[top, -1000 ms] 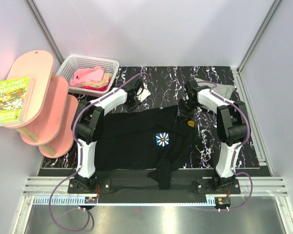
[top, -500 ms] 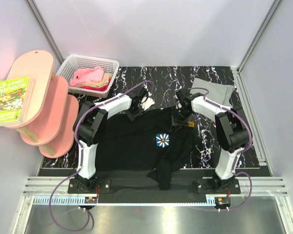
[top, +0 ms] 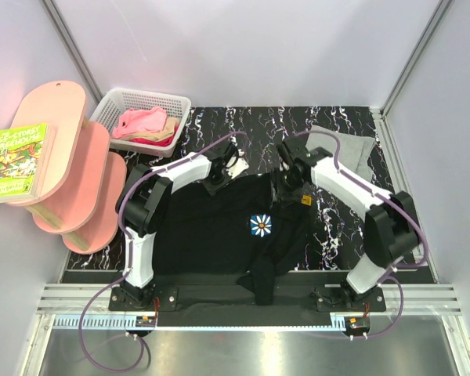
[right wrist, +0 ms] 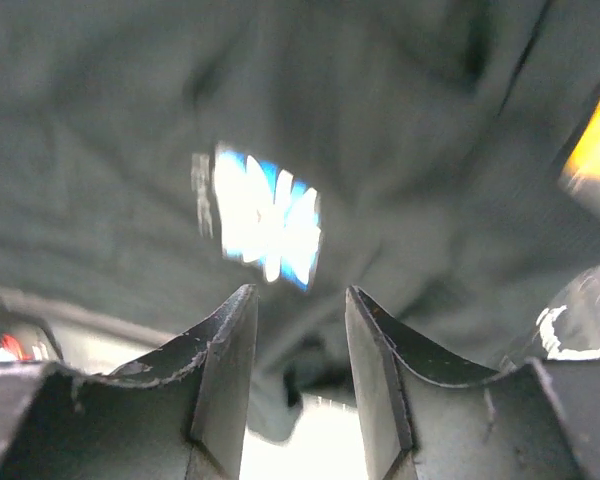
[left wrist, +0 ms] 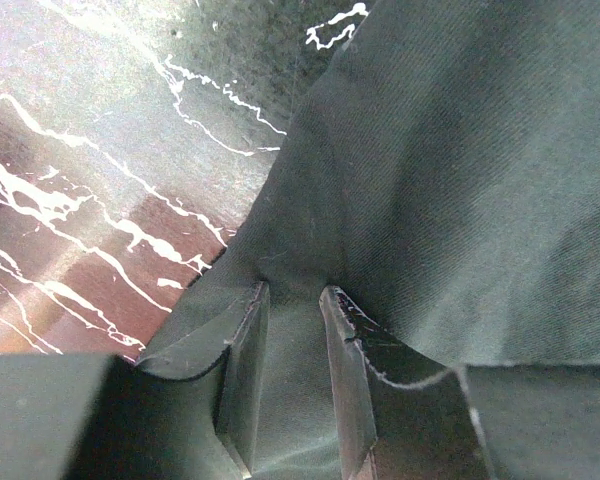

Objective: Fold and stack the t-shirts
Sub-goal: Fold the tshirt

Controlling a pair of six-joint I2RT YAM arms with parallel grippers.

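Note:
The black t-shirt [top: 211, 235] with the white daisy print [top: 260, 225] lies spread on the marble table, one sleeve hanging over the near edge. My left gripper [top: 219, 178] is at its far edge, part open over black cloth [left wrist: 460, 180] that fills the narrow gap between its fingers [left wrist: 242, 360]. My right gripper [top: 286, 182] is over the shirt's far right part. In the right wrist view its jaws [right wrist: 300, 290] stand a little apart with nothing between them, and the blurred shirt [right wrist: 110, 150] and daisy [right wrist: 265, 215] show beyond. A plain light grey shirt [top: 346, 147] lies at the back right.
A white basket [top: 145, 92] at the back left holds pink [top: 141, 121], tan and red shirts. A pink tiered shelf [top: 70, 172] with a green book [top: 17, 160] stands at the left. A small yellow tag [top: 305, 200] lies by the shirt's right edge.
Both grippers have moved slightly nearer. The shirt's far edge has been drawn slightly nearer.

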